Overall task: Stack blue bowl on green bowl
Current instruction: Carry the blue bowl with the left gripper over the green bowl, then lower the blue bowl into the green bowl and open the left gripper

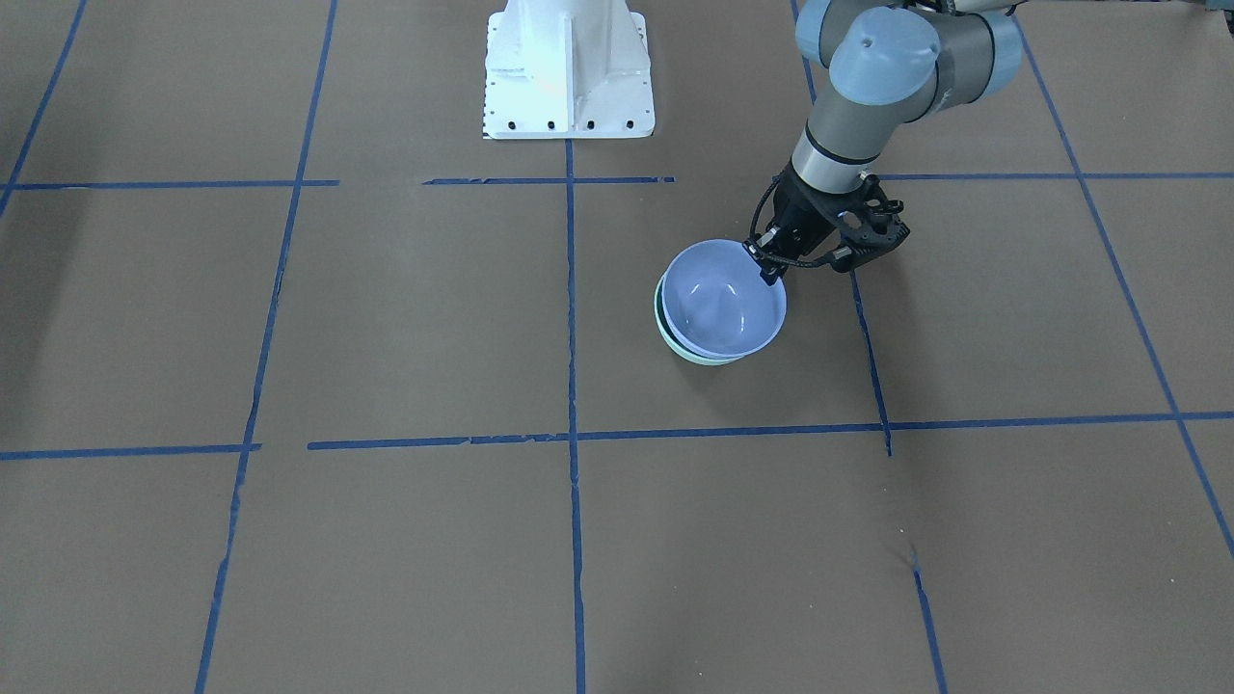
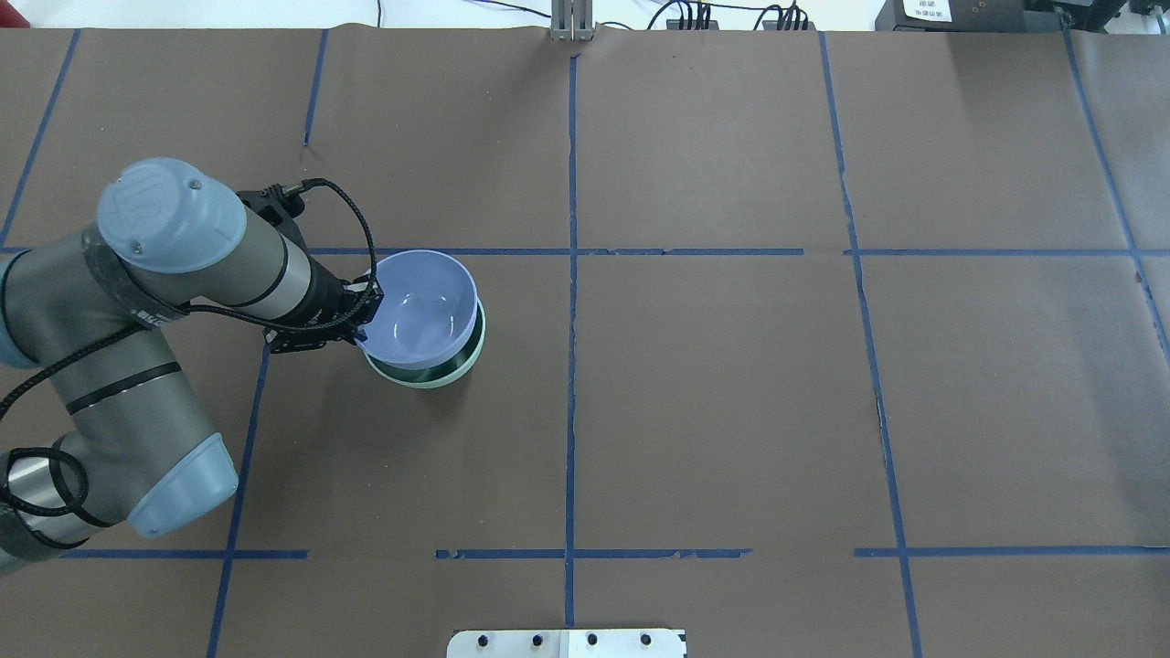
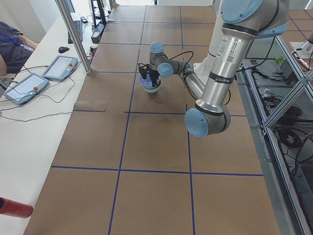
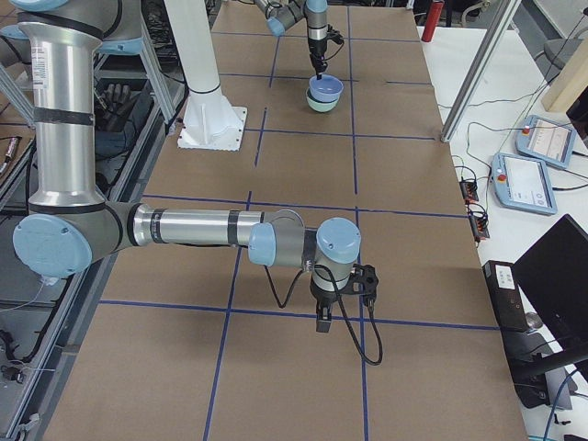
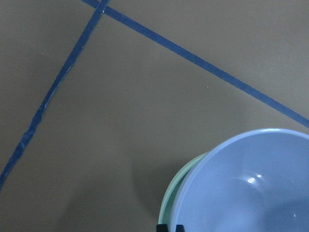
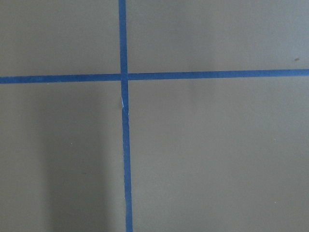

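We see the blue bowl [image 1: 725, 301] held just over the green bowl [image 1: 686, 349], a little off-centre, so that a mint crescent of rim shows along one side. The green bowl stands on the brown table [image 1: 405, 318], near a blue tape line [image 1: 868, 347]. The blue bowl itself holds nothing. The left gripper [image 1: 771, 272] has its fingers pinched on the blue bowl's rim. The right gripper [image 4: 323, 320] hangs over the table well apart from the bowls, and we cannot tell whether its fingers are apart or together.
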